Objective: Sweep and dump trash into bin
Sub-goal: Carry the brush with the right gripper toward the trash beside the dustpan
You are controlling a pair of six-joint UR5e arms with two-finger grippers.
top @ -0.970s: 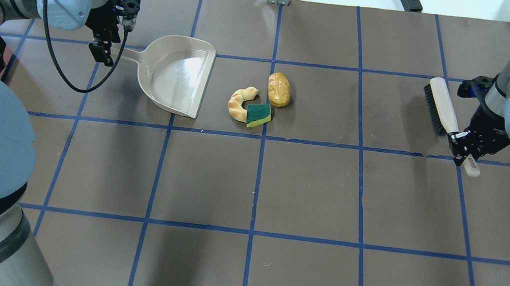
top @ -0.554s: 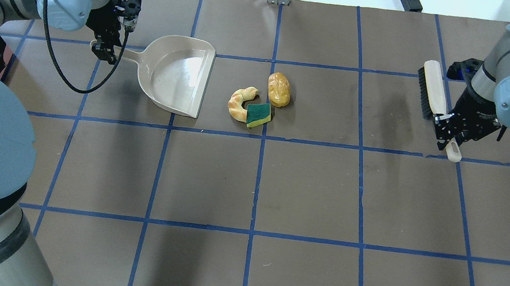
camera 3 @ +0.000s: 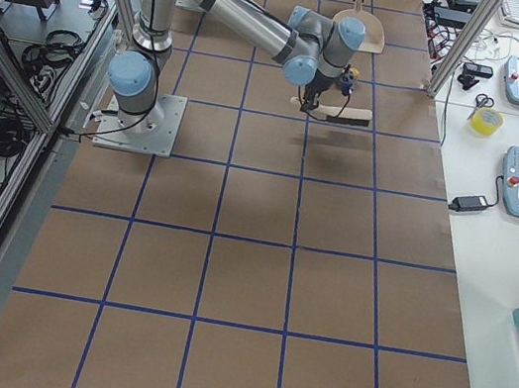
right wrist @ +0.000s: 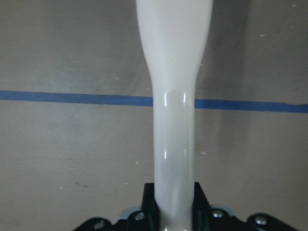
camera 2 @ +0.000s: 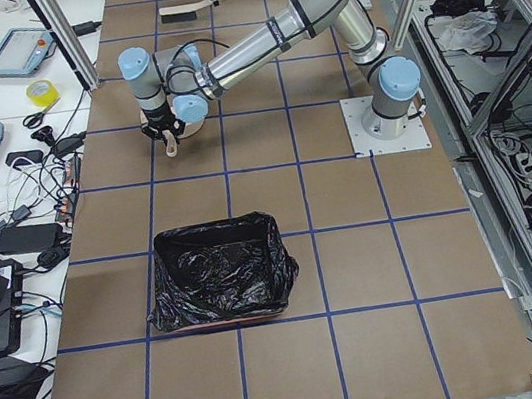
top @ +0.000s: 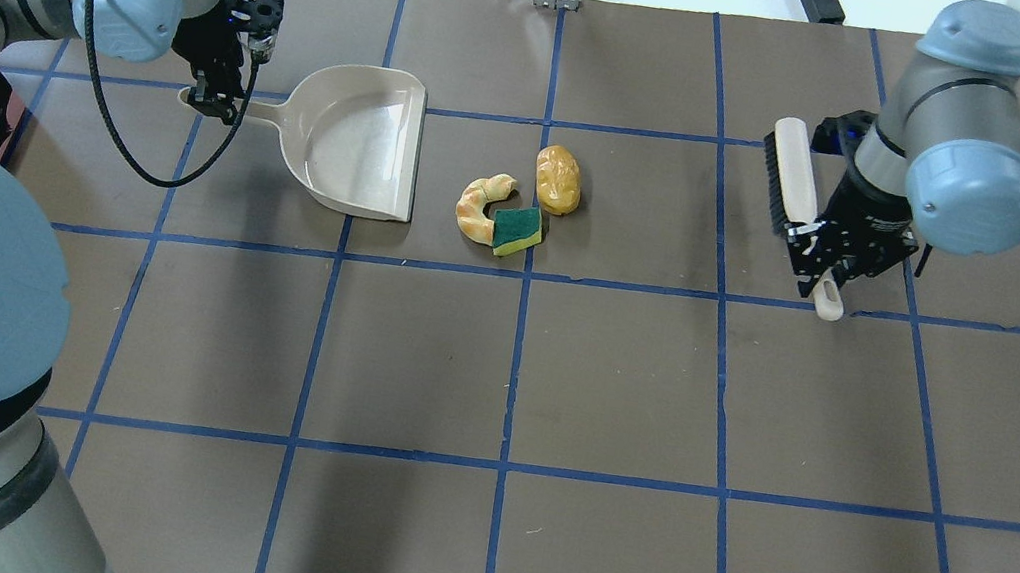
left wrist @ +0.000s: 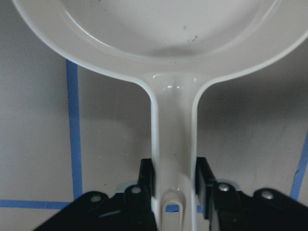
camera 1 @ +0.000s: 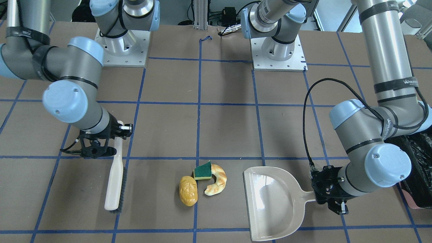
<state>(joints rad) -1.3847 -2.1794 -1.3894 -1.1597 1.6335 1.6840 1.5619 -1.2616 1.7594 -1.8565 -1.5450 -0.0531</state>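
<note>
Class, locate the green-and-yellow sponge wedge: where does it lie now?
In the overhead view the sponge wedge lies mid-table against the croissant piece, below the bread roll and right of the dustpan.

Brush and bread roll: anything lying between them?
Nothing: in the overhead view only bare table and a blue tape line separate the brush from the bread roll.

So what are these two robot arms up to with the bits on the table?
The left gripper is clamped on the handle of a beige dustpan, whose open edge faces three bits of trash: a bread roll, a croissant piece and a sponge wedge. The right gripper grips a brush by its handle beyond that pile. Nothing is in the dustpan yet, and the black-lined bin stands off to the robot's left.
</note>
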